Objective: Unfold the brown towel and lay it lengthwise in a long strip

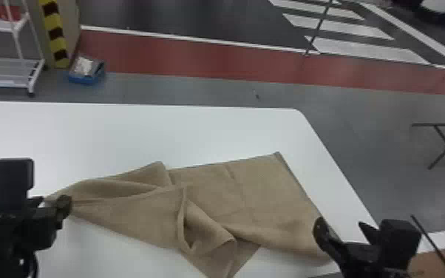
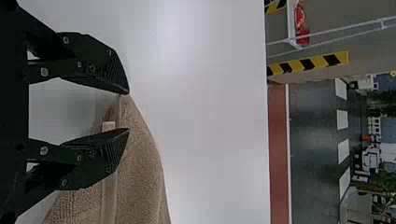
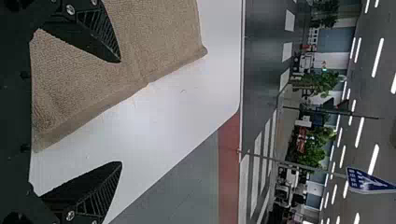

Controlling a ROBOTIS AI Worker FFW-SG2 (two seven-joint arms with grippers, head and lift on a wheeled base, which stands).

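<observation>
A white worktop [image 1: 210,129] with a rounded far right corner stands on a grey floor [image 1: 181,88], with a red band [image 1: 196,57] and a dark roadway [image 1: 181,16] with white stripes beyond it. Past its far edge, toward the left, are a white rack [image 1: 7,64], a yellow-and-black striped post [image 1: 53,35] and a blue box [image 1: 85,74]. The brown towel [image 1: 266,192] lies across the worktop, spread fairly flat toward the right edge, creased and folded over itself in the middle, and narrowing to a point toward the left. A loose flap reaches toward the near edge. The left tool [image 1: 51,203] is at that narrow end, its fingers apart, unclenched, near a small pale label [image 2: 108,125] on the cloth. The right tool [image 1: 340,224] is at the near right part of the towel, its fingers spread wide on either side of the hem.
</observation>
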